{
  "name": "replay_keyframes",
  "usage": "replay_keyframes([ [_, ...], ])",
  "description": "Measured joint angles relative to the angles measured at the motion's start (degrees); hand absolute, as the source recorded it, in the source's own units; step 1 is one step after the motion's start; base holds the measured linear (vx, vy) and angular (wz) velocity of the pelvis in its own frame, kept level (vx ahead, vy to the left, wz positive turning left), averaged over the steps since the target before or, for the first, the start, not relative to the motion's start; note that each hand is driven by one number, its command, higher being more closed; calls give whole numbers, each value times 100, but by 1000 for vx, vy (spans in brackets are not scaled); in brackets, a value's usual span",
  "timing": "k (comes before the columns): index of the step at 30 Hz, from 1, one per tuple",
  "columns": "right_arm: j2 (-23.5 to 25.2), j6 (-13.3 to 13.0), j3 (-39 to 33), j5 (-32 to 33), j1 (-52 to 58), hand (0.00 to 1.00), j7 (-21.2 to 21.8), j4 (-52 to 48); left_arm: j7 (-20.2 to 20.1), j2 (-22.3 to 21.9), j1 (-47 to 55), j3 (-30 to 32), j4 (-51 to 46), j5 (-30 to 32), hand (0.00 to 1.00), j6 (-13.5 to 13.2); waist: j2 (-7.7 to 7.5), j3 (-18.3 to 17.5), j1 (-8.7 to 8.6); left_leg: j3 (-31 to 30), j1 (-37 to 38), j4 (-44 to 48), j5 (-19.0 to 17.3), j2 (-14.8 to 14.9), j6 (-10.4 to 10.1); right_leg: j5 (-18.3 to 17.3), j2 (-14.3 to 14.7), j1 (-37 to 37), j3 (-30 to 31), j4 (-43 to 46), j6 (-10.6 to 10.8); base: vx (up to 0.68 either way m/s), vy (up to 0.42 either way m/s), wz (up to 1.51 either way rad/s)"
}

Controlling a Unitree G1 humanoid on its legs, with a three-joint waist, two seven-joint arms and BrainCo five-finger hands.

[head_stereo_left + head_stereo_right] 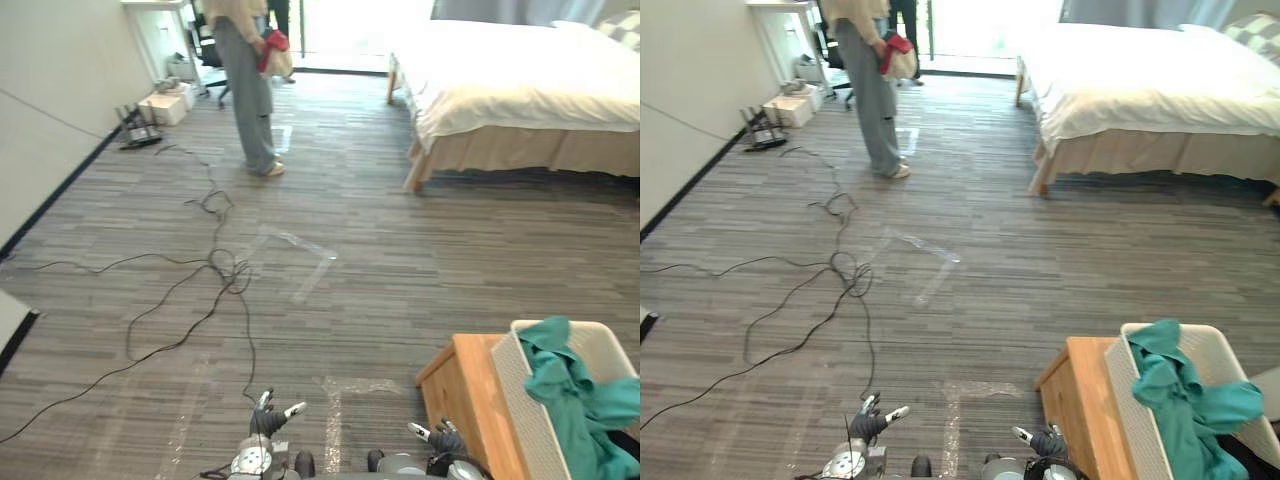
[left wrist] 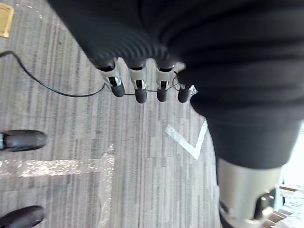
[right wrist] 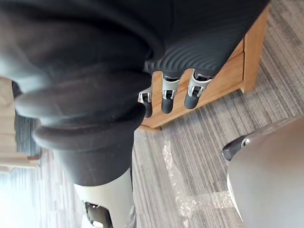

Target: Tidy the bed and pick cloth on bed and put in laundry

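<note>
Since the crumpled teal cloth (image 1: 570, 385) lies draped over the white mesh laundry basket (image 1: 514, 398) on the wooden bench (image 1: 466, 385), well apart from the white-covered bed (image 1: 520, 75), it is judged soft and light, best pinched at a bunched fold. Left hand (image 1: 266, 416) and right hand (image 1: 441, 436) are hung low, fingers (image 2: 140, 93) straight and apart, nothing held.

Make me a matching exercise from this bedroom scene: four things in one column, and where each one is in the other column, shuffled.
Things:
1. teal cloth
2. bed
3. person
4. wooden stand

Places:
A. standing at the far left
B. beneath the laundry basket, near right
C. far right, under a white cover
D. draped over the basket's rim

Pairs: 1-D, 2-C, 3-A, 4-B
</note>
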Motion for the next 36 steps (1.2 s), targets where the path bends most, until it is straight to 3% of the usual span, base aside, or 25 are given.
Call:
replay_keyframes([
  [5, 3, -6, -16, -1, 3, 0, 3, 56, 60, -23, -87, 232, 188, 44, 0, -66, 10, 0, 21, 466, 155, -15, -58, 99, -29, 118, 20, 91, 83, -228, -15, -87, -18, -45],
  [7, -6, -2, -17, -8, -15, 0, 4, 54, 132, -12, -107, 357, 219, 31, 0, -78, 80, 40, 26, 842, 148, -11, -96, 226, -54, 85, -47, -13, -450, -327, -305, -103, -38, -102],
  [8, -61, -5, -15, -6, -24, 0, -1, 59, 164, -5, -100, 443, 243, -54, 0, -77, 75, 40, 28, 1112, 101, -12, -101, 381, -56, 31, -161, -159, -1146, -175, -428, -41, -31, -120],
  [10, -39, -14, -15, -4, -58, 0, -42, 70, 227, 125, -83, 573, 343, -147, 0, -72, 19, 36, 24, 1450, 47, 67, -152, 573, -141, 25, -344, -317, -2209, 203, -434, -36, -53, -122],
  [11, -23, -23, -7, -15, -51, 0, -99, 75, 246, 160, -81, 608, 374, -231, 0, -72, -33, 41, 24, 1607, 47, 152, -204, 627, -219, 23, -392, -163, -2417, 189, -428, -16, -87, -106],
  [12, -48, -13, -15, -14, -25, 0, -101, 86, 247, 158, -85, 610, 384, -255, 0, -73, -46, 51, 29, 1731, 77, 169, -233, 651, -303, 254, -389, -10, -2380, -138, -260, -5, -131, -83],
  [14, -84, -30, -20, -15, -12, 0, -93, 31, 234, 125, -98, 614, 392, -359, 0, -73, 0, 33, -33, 1727, 91, 139, -187, 730, -392, 292, -271, 17, -2364, -289, -261, 6, -88, -36],
  [16, -118, -26, -123, -19, -2, 0, -92, 15, 189, -74, -107, 608, 393, -380, 0, -75, 169, 29, -34, 1705, 204, -17, -108, 819, -512, 292, -107, 134, -2376, -451, -260, 66, -76, -2],
  [23, -202, -4, -196, -39, -3, 0, -92, 58, 110, -106, -48, 607, 409, -484, 0, -87, 289, -35, 8, 1699, 365, -15, -155, 985, -616, 314, 102, 325, -2360, -682, -278, 93, -38, -1],
  [27, -184, 1, -218, -40, -6, 0, -91, 70, 110, -76, -52, 609, 430, -583, 0, -88, 259, -51, 12, 1753, 380, 26, -161, 956, -652, 482, 124, 390, -2274, -816, -426, 124, 26, -12],
  [30, -192, 13, -212, -114, -25, 0, -73, 69, 111, -53, -54, 621, 434, -586, 0, -88, 267, -44, 14, 1753, 417, 28, -163, 922, -651, 495, 104, 413, -2218, -858, -414, 95, 34, -12],
  [32, -199, 26, -168, -144, -83, 0, -68, 78, 111, -42, -68, 650, 432, -591, 0, -87, 286, -7, 6, 1748, 310, 227, -372, 954, -650, 416, 92, 361, -2220, -786, -389, 56, 31, -2],
  [34, -238, 26, -109, -137, -198, 0, -17, 91, 111, -41, -108, 663, 271, -688, 0, -93, 353, 181, 15, 1688, -207, 1465, -1006, 1197, -629, 62, 39, 170, -2218, -332, -368, 0, 0, 0],
  [36, -372, 14, 72, -135, -284, 0, 41, 49, 105, -57, -85, 665, 98, -734, 0, -98, 458, 396, 32, 1605, -544, 2356, -1229, 1335, -614, -147, -1, 107, -2207, -76, -344, -51, 54, 9],
])
